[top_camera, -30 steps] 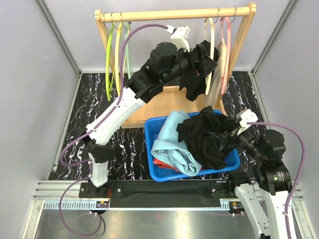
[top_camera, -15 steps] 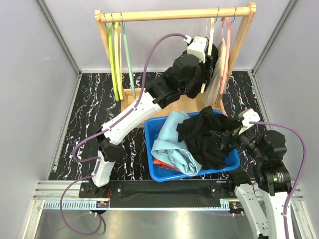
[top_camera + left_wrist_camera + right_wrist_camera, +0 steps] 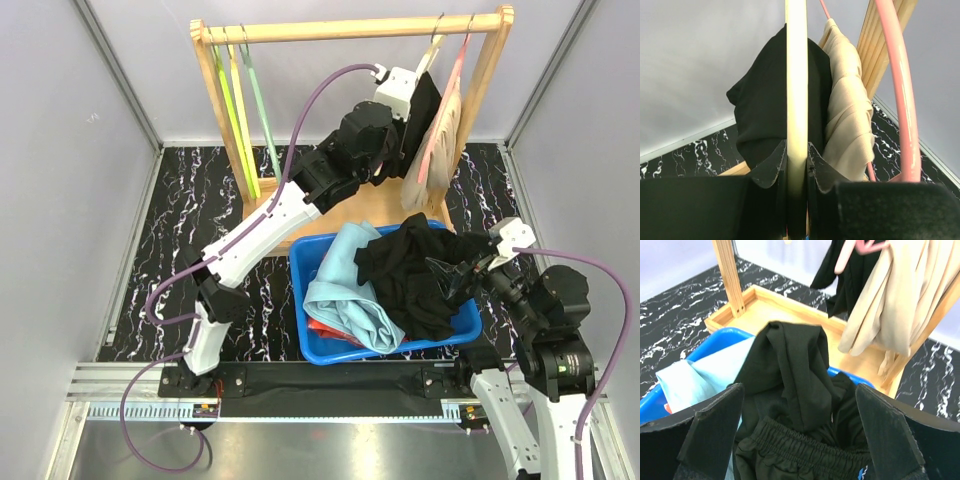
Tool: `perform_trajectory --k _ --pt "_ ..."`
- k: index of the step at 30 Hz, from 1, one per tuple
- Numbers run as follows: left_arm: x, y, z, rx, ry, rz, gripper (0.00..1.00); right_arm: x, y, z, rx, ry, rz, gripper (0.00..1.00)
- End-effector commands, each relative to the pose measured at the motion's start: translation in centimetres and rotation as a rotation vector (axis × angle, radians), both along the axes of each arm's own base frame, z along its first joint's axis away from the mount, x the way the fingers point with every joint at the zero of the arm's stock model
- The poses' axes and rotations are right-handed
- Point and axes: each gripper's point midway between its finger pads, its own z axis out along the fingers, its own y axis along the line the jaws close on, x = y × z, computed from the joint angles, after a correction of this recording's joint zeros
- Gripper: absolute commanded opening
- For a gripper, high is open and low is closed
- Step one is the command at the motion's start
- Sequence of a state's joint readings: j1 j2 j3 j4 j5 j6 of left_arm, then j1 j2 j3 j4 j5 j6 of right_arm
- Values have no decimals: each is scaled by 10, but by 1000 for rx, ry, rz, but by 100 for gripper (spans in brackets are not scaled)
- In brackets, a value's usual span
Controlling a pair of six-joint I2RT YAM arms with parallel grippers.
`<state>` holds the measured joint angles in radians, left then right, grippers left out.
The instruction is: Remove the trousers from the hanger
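Note:
My left gripper is up at the right end of the wooden rack, shut on the cream hanger. Black trousers are draped over that hanger. Just to their right, beige trousers hang on a pink hanger. My right gripper stands open, holding nothing, just above another black pair in the blue bin. Light blue trousers and a bit of a red pair also lie in the bin.
Bare green and yellow hangers hang tilted at the rack's left end. The rack's wooden base tray sits behind the bin. The rack's right upright is close beside the beige trousers. Grey walls close in the black marbled table.
My left gripper has turned and shut on the cream hanger. The pink hanger's lower end has swung left, and the bare hangers have swung. The right arm has barely moved.

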<state>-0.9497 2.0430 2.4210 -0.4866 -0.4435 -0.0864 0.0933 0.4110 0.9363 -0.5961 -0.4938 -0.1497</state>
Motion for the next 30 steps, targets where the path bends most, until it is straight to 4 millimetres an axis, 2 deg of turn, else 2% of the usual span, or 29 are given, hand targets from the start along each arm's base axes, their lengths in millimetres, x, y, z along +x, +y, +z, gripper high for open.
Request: perform_trajectory --k 1,7,9,10,13,17,23,24,29,30 --pt "-3 31 76 -167 -126 17 0 -6 2 32 0 -85 22 100" --pt "-19 80 140 -257 -243 84 0 -6 5 42 -2 -108 39 100" --pt "-24 90 150 -276 -263 96 0 -5 7 41 2 -103 50 100" --pt "-33 102 168 -310 -296 101 0 -4 7 42 3 -104 51 100" --pt "-41 116 180 -330 -319 109 0 -2 10 42 7 -101 66 100" --pt "-48 125 184 -331 -314 100 0 -3 14 45 2 -110 100 100" --pt "-49 132 166 -309 -273 107 0 -3 30 51 -29 -137 221 100" --pt "-54 139 172 -323 -279 111 0 -6 36 52 -37 -142 268 100" --pt "-62 151 171 -332 -272 119 0 7 47 61 -72 -154 364 100" --pt "-67 157 176 -347 -280 119 0 8 49 63 -75 -157 384 100"
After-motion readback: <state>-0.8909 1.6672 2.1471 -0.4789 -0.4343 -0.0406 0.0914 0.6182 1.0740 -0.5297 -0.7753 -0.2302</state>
